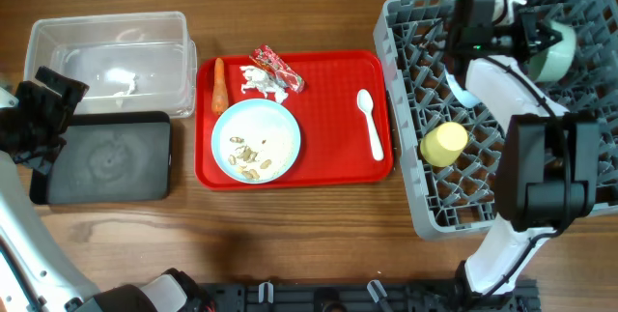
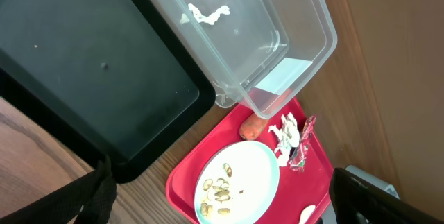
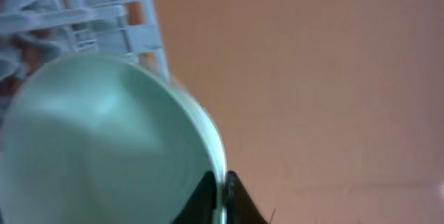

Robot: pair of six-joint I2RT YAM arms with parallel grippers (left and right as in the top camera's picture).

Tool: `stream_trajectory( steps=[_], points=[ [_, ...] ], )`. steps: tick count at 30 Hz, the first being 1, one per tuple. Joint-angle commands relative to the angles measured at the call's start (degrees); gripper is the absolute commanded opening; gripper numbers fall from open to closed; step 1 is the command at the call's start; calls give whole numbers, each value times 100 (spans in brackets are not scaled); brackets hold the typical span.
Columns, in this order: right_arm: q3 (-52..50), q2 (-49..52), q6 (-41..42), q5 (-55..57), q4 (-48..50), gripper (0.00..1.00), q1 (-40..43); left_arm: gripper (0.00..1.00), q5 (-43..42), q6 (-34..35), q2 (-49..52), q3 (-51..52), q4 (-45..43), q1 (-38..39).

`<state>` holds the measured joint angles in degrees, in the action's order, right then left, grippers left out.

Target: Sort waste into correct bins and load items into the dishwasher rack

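1. Two trays lie nearest the arms' bases. The black tray (image 1: pixel 106 162) is at the left with nothing inside it. The red tray (image 1: pixel 333 169) is at mid-table, just beside it but not touching.
2. On the near half of the red tray sits the light blue plate (image 1: pixel 256 138), with the loose seeds (image 1: pixel 253 160) scattered on it. The white spoon (image 1: pixel 370 124) lies to the right, apart from the plate, its bowl end pointing away.
3. At about the same depth on the right, the yellow cup (image 1: pixel 444 144) rests among the pegs of the grey rack (image 1: pixel 415 22).
4. The left gripper (image 1: pixel 53 109) hovers over the left end of the black tray, near where it meets the tub. In the wrist view its fingers (image 2: pixel 83 196) stand wide apart, released, with nothing between them.
5. Beyond the plate, the carrot (image 1: pixel 218 85) lies along the left rim of the red tray. The white tissue (image 1: pixel 255 82) and the snack wrapper (image 1: pixel 280 69) touch each other near the far rim.
6. The clear tub (image 1: pixel 58 37) stands at the far left, against the far edge of the black tray, with a white scrap (image 2: pixel 208 12) inside.
7. Farthest off, the right gripper (image 3: pixel 220 193) is over the far right part of the rack. It is clenched on the rim of the pale mint bowl (image 3: pixel 104 148), which is held tilted.
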<state>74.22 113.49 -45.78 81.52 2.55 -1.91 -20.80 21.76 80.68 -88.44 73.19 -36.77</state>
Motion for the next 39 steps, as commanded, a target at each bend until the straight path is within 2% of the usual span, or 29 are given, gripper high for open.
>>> stream_trajectory(
  steps=[1,5,7,10,13,15,19,21,24,25,30,36,39],
  points=[
    [-251,107,-358,-258,-7,9,-7,100,55,13,-33,2,-7,-24],
    [-271,107,-376,-258,17,9,-13,100,55,13,-33,2,-9,-26],
    [-271,107,-376,-258,101,13,-31,100,55,13,-33,2,-7,-24],
    [-269,105,-439,-254,470,44,-125,100,55,13,-33,4,-9,-26],
    [-269,103,-916,-138,1130,54,-295,100,55,13,-33,2,-9,-24],
    [-269,101,-1445,125,2026,58,-420,100,55,13,-33,2,-9,-24],
    [-269,98,-3530,389,4992,61,-723,100,55,13,-33,2,-7,-26],
    [-251,98,-4981,352,7079,67,-957,100,55,13,-33,4,-9,-24],
    [-157,98,-6284,348,8786,70,-1309,100,55,13,-33,4,-9,-26],
    [-153,98,-6537,393,8924,71,-1408,100,55,13,-33,2,-9,-24],
    [-160,105,-6332,557,8314,73,-1620,100,55,13,-33,4,-7,-26],
    [-157,105,-6616,557,9158,76,-2201,100,55,13,-33,2,-9,-24],
    [-157,48,-6673,557,9232,77,-2479,100,55,13,-33,2,-9,-26]
  ],
)
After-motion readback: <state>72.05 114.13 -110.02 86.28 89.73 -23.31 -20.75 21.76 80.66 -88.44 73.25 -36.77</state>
